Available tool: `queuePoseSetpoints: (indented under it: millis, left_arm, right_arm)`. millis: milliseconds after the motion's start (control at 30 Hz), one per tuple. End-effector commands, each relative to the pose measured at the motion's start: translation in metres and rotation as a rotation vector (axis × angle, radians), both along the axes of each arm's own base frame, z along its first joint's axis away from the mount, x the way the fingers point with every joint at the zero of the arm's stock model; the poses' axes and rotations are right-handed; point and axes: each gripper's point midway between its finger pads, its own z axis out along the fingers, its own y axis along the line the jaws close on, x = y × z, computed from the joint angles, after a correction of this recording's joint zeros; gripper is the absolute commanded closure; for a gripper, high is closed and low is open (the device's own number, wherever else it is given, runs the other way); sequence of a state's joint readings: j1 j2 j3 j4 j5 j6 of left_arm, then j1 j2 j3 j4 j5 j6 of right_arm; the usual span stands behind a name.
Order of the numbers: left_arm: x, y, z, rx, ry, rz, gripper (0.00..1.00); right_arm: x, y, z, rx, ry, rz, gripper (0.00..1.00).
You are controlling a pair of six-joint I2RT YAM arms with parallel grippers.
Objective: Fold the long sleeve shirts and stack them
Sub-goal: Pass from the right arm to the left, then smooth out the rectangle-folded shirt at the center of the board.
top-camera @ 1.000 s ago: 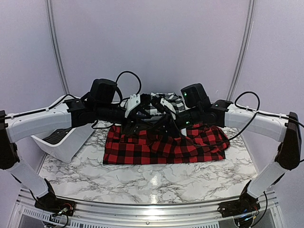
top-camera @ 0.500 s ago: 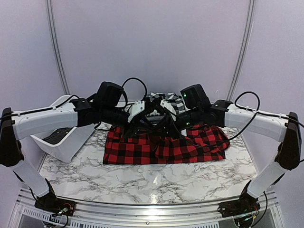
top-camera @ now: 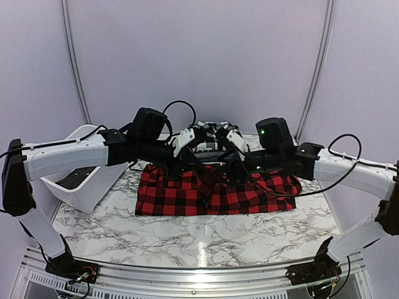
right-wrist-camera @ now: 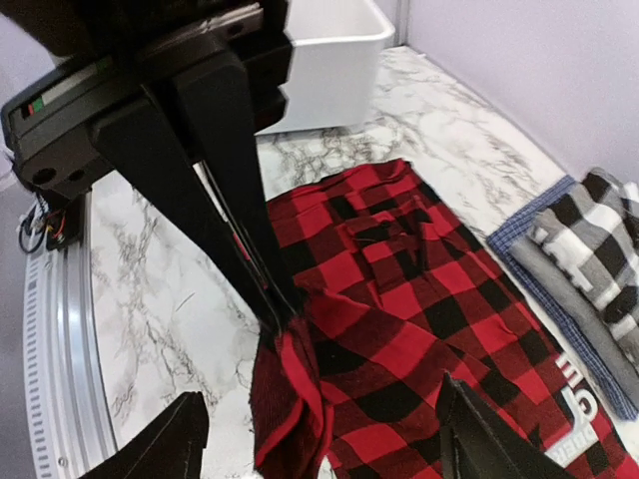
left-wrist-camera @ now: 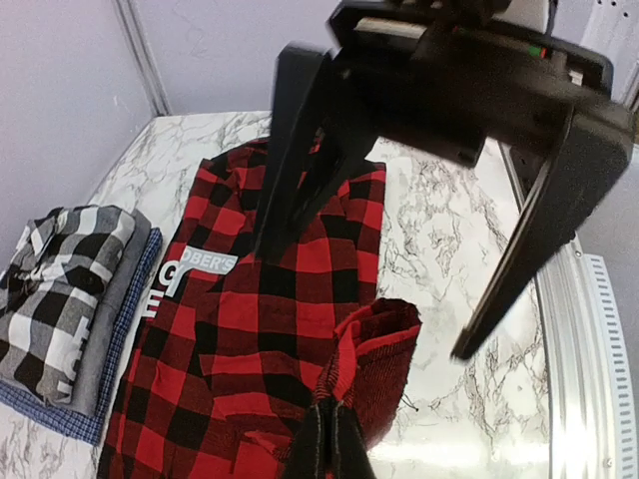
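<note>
I see the red-and-black check shirt [top-camera: 206, 198] spread across the marble table [top-camera: 187, 240]. Both arms reach over its far edge, where the left gripper [top-camera: 187, 165] and the right gripper [top-camera: 240, 173] hang high and near each other. Behind them lies the black-and-white plaid shirt [top-camera: 212, 132]. The white tub [top-camera: 87, 187] stands at the left.

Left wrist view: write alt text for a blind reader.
The left gripper pinches a raised fold of the red-and-black check shirt on the marble table; the right gripper hangs open above. A stack of folded shirts lies left.
</note>
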State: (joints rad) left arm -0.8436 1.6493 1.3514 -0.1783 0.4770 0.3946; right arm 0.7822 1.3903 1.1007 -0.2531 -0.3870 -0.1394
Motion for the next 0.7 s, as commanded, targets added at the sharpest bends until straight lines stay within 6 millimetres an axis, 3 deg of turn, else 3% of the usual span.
queuePoseSetpoints:
  millis: [0, 133, 200, 467, 667]
  left_arm:
    - [0.019, 0.009, 0.034, -0.149, 0.028, 0.183, 1.0]
    - [0.024, 0.017, 0.064, -0.294, 0.078, 0.291, 1.0]
    - [0.03, 0.02, 0.08, -0.364, 0.112, 0.355, 1.0]
    - [0.079, 0.014, 0.134, -0.504, 0.065, 0.541, 1.0]
    - [0.116, -0.002, 0.135, -0.544, 0.096, 0.648, 1.0]
  right_arm:
    - [0.046, -0.055, 0.048, 0.133, -0.135, -0.348, 0.2]
    - [0.072, -0.126, 0.044, 0.198, -0.102, -0.681, 0.15]
    - [0.072, -0.142, 0.033, 0.198, -0.068, -0.748, 0.14]
    - [0.044, -0.141, -0.029, 0.213, 0.167, -0.718, 0.16]
    - [0.028, -0.157, -0.049, 0.258, 0.25, -0.789, 0.24]
